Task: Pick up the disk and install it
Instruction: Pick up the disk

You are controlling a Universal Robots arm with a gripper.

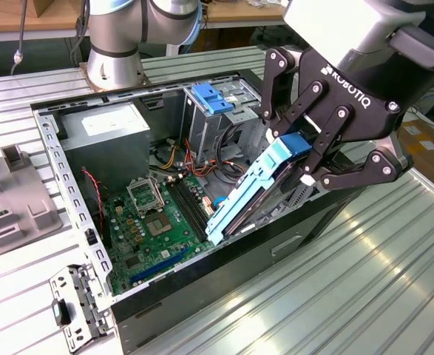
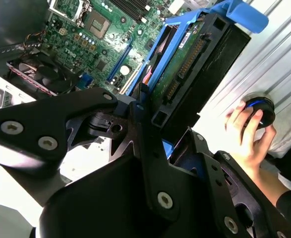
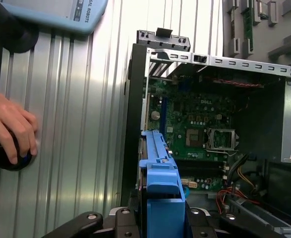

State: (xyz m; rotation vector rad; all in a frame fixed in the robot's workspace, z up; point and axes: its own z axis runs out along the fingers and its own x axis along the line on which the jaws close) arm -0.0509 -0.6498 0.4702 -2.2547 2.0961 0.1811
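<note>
Centrally in the exterior view, the disk [image 1: 250, 194], dark metal framed by a light-blue carrier, was held clenched in the black gripper [image 1: 296, 159], tilted steeply over the open computer case [image 1: 50, 140]. Free room was left above the green motherboard [image 1: 154, 222]. A ribbed metal table [image 1: 350, 281] lay beneath. A person's hand [image 3: 9, 126] was rested on a black knob [image 3: 6, 154].

White lettering marks the black body above the jaws, a printed white label [image 1: 106, 122] sits on the grey power-supply box [image 1: 102, 159], and small white letters stand on the green motherboard [image 3: 197, 124].
</note>
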